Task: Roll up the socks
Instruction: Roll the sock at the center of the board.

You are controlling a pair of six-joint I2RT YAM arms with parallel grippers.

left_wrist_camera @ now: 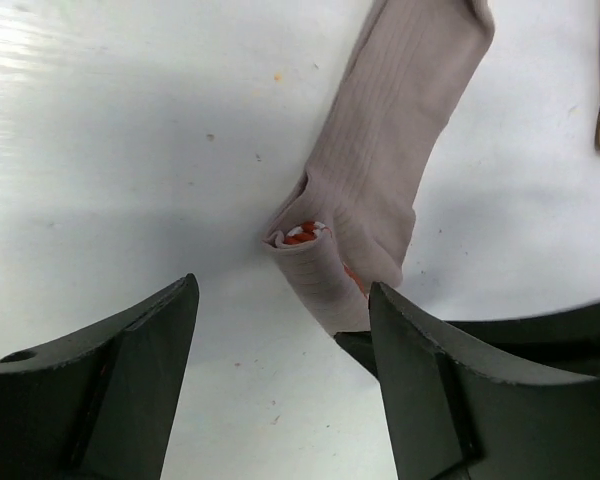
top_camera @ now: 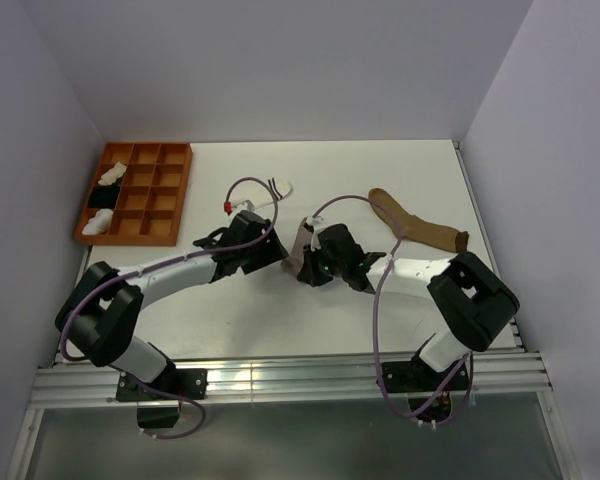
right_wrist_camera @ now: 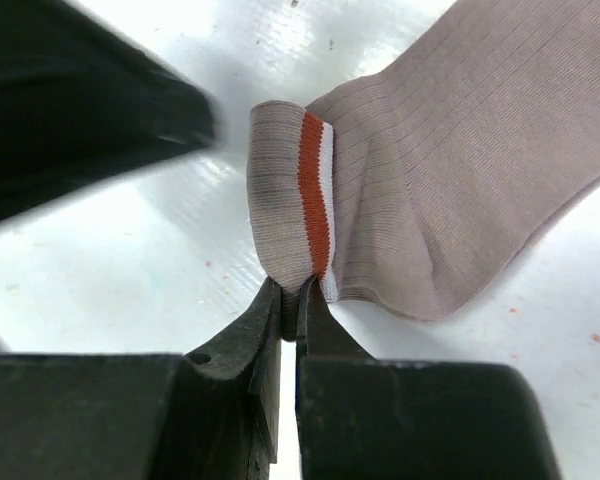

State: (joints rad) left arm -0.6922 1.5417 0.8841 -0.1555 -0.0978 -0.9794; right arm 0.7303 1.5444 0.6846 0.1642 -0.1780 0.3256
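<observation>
Right gripper [top_camera: 313, 268] and left gripper [top_camera: 272, 250] meet nose to nose at mid-table in the top view, with the grey sock [top_camera: 300, 245] bunched between them on the white table [top_camera: 380, 170]. I log the tan sock [top_camera: 412, 226] lying stretched out to the right of the grippers, apart from the grey one, and the white striped sock [top_camera: 278, 189] beyond the left gripper, beside a loop of cable [top_camera: 242, 185]. An orange tray [top_camera: 165, 205] sits at the far left with white bundles [top_camera: 112, 175] and a black bundle [top_camera: 102, 198] in its left-hand compartments. Left wrist view: the jaws stand wide apart and hold nothing. The grey sock's folded end, red and white showing inside the fold, lies on the table just ahead of the fingertips, nearer the right-hand one. The tan sock's edge shows at the right border. Right wrist view: the jaws are pinched together on the folded cuff end of the grey sock, right at the red and white band. The rest of the sock runs off to the upper right, flat on the table. A blurred dark finger of the left gripper fills the upper left.
</observation>
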